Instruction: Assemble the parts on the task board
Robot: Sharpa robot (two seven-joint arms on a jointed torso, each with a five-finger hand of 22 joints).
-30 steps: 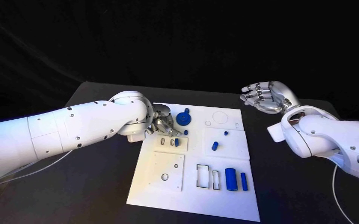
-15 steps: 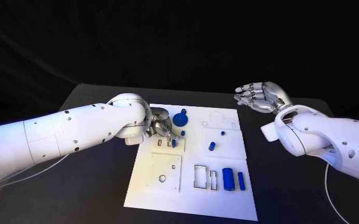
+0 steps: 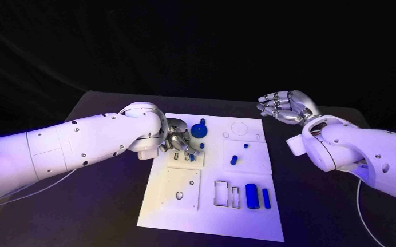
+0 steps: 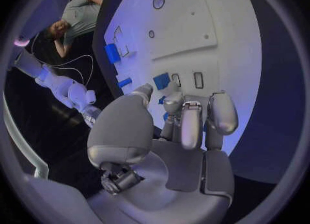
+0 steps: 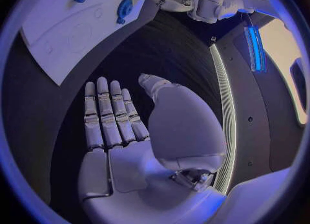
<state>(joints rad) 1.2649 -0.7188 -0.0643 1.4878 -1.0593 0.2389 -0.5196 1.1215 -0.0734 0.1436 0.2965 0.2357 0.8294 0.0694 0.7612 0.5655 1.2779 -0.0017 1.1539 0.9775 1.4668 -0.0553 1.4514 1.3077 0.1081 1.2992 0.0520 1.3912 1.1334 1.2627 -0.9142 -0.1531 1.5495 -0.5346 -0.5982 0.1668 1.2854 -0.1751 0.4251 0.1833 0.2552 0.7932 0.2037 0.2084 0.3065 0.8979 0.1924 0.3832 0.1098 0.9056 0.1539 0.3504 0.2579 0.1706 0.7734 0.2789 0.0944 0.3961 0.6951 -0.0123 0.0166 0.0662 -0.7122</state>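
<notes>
Fingers of the left hand (image 3: 178, 140) curl down over the task board (image 3: 186, 215) near its left edge, their tips at a small blue part (image 3: 192, 156) beside a rectangular slot; whether they grip it, I cannot tell. Just beyond sits a round blue knob (image 3: 199, 128), with a blue peg (image 3: 234, 159) toward the board's middle and two blue blocks (image 3: 257, 196) near its right edge. Just off the board's far right corner, the right hand (image 3: 285, 107) hovers over the black table (image 3: 99, 201), fingers straight and holding nothing.
</notes>
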